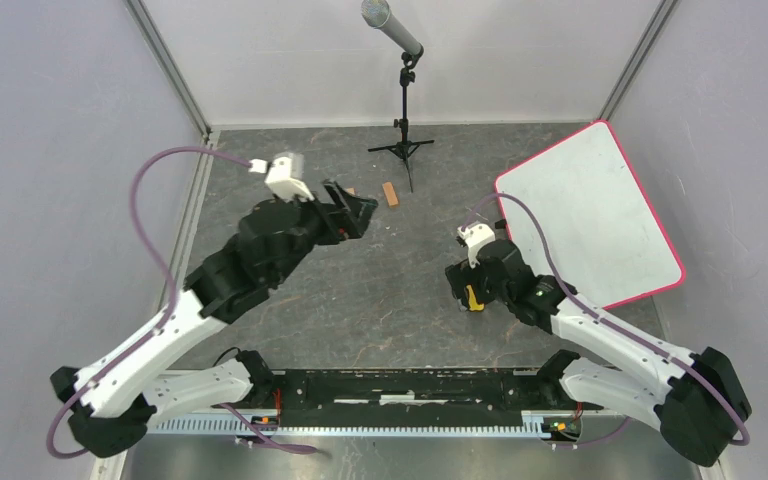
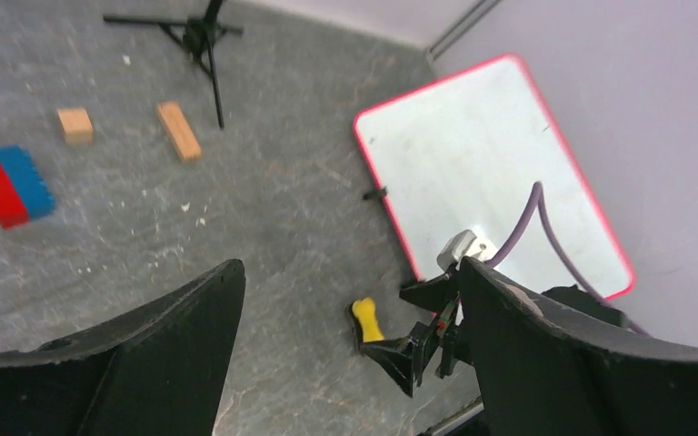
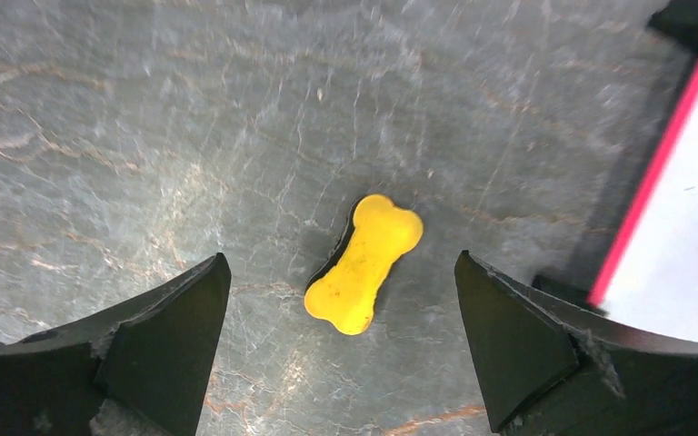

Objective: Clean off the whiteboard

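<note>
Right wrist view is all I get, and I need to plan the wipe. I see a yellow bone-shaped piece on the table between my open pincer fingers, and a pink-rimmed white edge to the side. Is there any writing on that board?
Observer: From above, the whiteboard looks nearly blank, with only faint smudges.
Operator: Where is the other arm?
Observer: The left pincer hangs open above the table, well apart from the whiteboard.
Operator: Is anything else lying around?
Observer: A red and blue block and two small wooden blocks lie near the microphone on its stand.
</note>
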Available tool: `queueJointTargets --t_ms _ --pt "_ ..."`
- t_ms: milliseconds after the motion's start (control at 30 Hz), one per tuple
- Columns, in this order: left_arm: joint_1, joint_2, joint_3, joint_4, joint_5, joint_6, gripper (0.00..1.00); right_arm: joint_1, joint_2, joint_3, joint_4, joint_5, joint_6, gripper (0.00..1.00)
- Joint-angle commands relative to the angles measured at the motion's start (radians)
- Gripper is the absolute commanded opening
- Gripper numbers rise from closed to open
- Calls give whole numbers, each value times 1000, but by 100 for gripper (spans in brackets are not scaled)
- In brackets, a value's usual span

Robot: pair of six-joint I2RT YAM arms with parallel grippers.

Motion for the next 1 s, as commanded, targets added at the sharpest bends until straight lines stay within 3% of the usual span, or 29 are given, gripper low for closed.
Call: queueJointTargets --t_ms 0,233,500,967 --pt "1 -106 71 -85 -98 73 94 4 -77 132 -79 78 -57 98" --pt "1 -139 226 -100 -7 177 97 3 -233 345 -241 163 -139 98" --pt "1 -196 383 -109 35 277 99 3 -461 521 -230 126 -244 98" --pt "1 -349 385 2 88 469 100 3 -680 636 -132 278 -289 98"
